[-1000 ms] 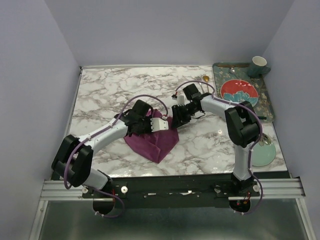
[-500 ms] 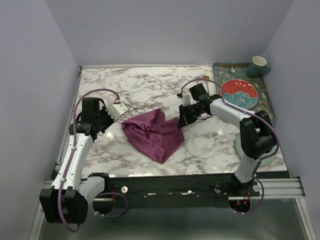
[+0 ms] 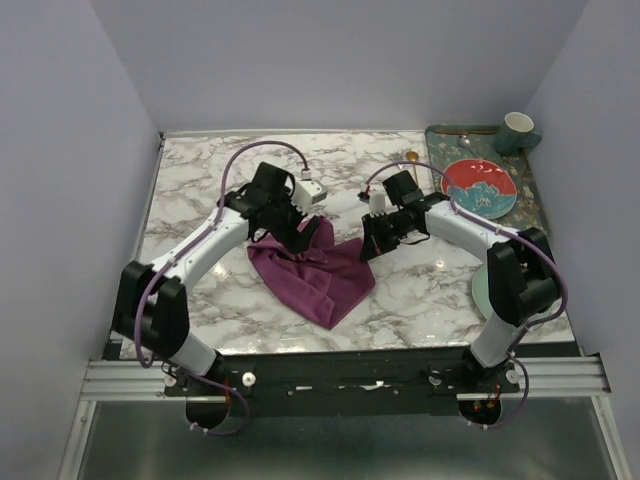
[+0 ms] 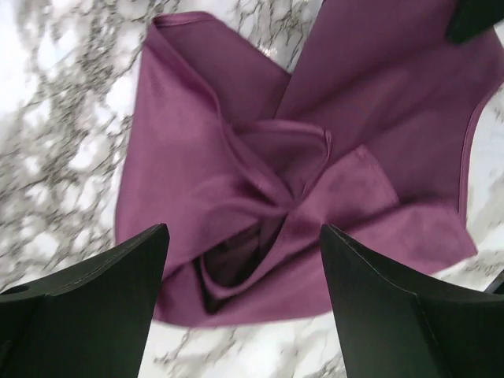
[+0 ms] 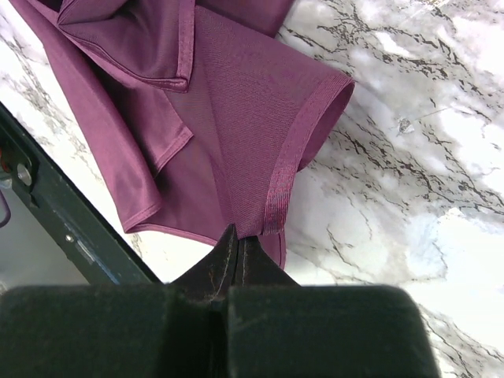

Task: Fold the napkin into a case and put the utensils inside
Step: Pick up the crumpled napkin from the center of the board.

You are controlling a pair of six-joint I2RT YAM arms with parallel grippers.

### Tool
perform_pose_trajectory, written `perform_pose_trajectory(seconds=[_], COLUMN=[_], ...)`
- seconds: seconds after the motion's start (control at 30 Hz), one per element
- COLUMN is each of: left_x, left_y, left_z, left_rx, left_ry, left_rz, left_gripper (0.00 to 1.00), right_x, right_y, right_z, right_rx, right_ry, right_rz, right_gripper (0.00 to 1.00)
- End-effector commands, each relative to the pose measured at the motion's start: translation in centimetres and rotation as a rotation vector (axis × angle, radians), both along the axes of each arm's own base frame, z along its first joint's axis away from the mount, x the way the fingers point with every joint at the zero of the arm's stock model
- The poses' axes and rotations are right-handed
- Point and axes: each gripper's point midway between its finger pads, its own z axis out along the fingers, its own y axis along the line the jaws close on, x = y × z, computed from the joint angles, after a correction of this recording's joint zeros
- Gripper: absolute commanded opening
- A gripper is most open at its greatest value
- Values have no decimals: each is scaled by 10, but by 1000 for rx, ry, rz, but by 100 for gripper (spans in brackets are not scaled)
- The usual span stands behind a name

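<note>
The plum-purple napkin [image 3: 318, 272] lies crumpled in loose overlapping folds on the marble table; no case shape shows. My left gripper [image 3: 300, 229] hovers open over its upper left part. In the left wrist view the black fingers [image 4: 94, 307] stand wide on either side of a bunched fold [image 4: 260, 181], touching nothing. My right gripper [image 3: 372, 244] is shut on the napkin's right edge. In the right wrist view its tips [image 5: 237, 240] pinch the ribbed hem of the napkin [image 5: 228, 126]. Of the utensils, a small gold spoon end [image 3: 411, 157] shows, beside the tray, and another spoon on it.
A teal tray [image 3: 528, 205] at the back right holds a red plate [image 3: 478, 185] and a cup [image 3: 517, 127]. A pale green plate [image 3: 482, 292] lies at the front right, partly under the right arm. The table's front rail [image 5: 71, 228] runs close to the napkin.
The left arm swung from the table's left side back over the napkin, and its gripper has opened. The right gripper closed on the napkin's right edge and has stayed there.
</note>
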Motion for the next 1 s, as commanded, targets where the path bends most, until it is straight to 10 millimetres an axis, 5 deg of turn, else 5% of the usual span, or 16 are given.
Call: perform_pose_trajectory(seconds=[0.0, 0.17, 0.23, 0.27, 0.37, 0.47, 0.53, 0.6, 0.7, 0.77, 0.97], left_x=[18, 27, 28, 29, 35, 26, 20, 0, -27, -45, -46], left_y=[-35, -44, -34, -26, 22, 79, 139, 198, 244, 259, 279], left_z=[-37, -65, -73, -73, -62, -49, -38, -40, -55, -70, -82], left_rx=[-21, 22, 78, 101, 138, 190, 232, 305, 421, 453, 444], left_ry=[173, 257, 264, 261, 234, 231, 205, 214, 221, 256, 252], left_rz=[108, 136, 152, 163, 251, 313, 395, 507, 517, 511, 587], left_gripper=[87, 77, 50, 26, 0, 0, 0, 0, 0, 0, 1], right_x=[-9, -11, -12, -14, -16, -21, -23, -28, -29, -27, -13], right_y=[-6, -12, -15, -17, -26, -38, -49, -59, -74, -78, -87], right_z=[-2, -3, -3, -3, -1, 0, -3, -4, -9, -11, -16], right_rx=[-23, -45, -60, -69, -108, -163, -214, -251, -318, -343, -400], right_ry=[11, 10, 2, 6, -11, -18, -44, -59, -80, -93, -161], right_rz=[0, 0, 1, 1, -1, -7, 16, 25, 28, 29, 44], right_gripper=[1, 1, 0, 1, 0, 1, 0, 1, 1, 1, 0])
